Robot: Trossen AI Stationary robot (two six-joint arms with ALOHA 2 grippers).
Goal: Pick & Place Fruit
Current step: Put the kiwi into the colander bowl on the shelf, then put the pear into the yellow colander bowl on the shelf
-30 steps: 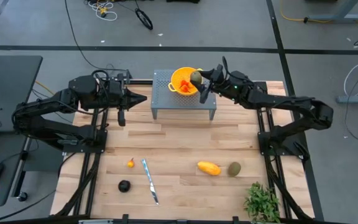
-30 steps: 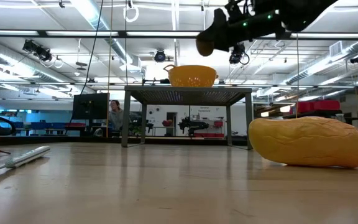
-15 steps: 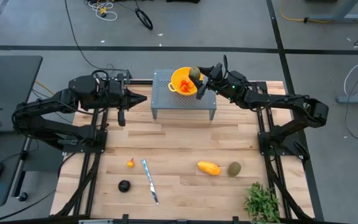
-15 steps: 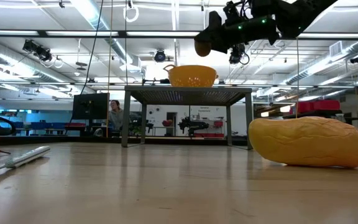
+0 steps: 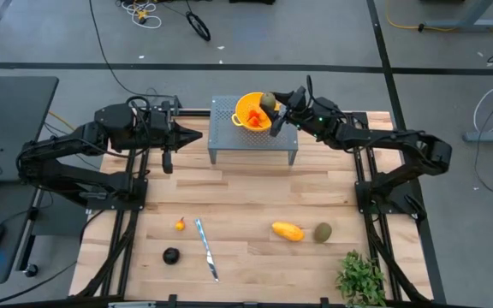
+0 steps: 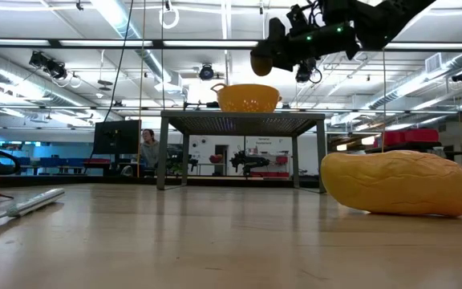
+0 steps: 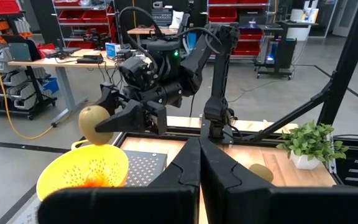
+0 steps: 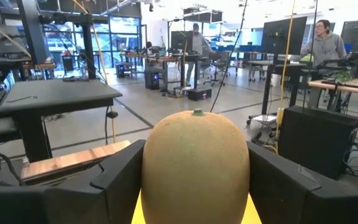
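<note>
A: Since a second ago, right gripper (image 5: 274, 109) has been carrying the olive-green fruit (image 5: 269, 102) farther over the yellow colander (image 5: 252, 111); almost no change in the last half second.

B: Grip state?

A: Fingers (image 8: 120, 177) are clamping both sides of the fruit, holding it above the colander's rim, not touching. Colander is sitting on the small grey stand (image 5: 222, 130), orange-red pieces (image 5: 255, 118) inside, can't count them.

B: What's lying on the table?

A: Four fruits: one yellow-orange oblong (image 5: 287, 231), one second olive-green oval (image 5: 323, 231) just beside it, one dark round (image 5: 171, 255), one tiny orange one (image 5: 180, 225). Plus one knife (image 5: 206, 249) and one plant (image 5: 359, 278) at the corner.

B: Left?

A: Left gripper (image 5: 197, 136) is waiting beside the stand, fingers pressed together, holding nothing.
</note>
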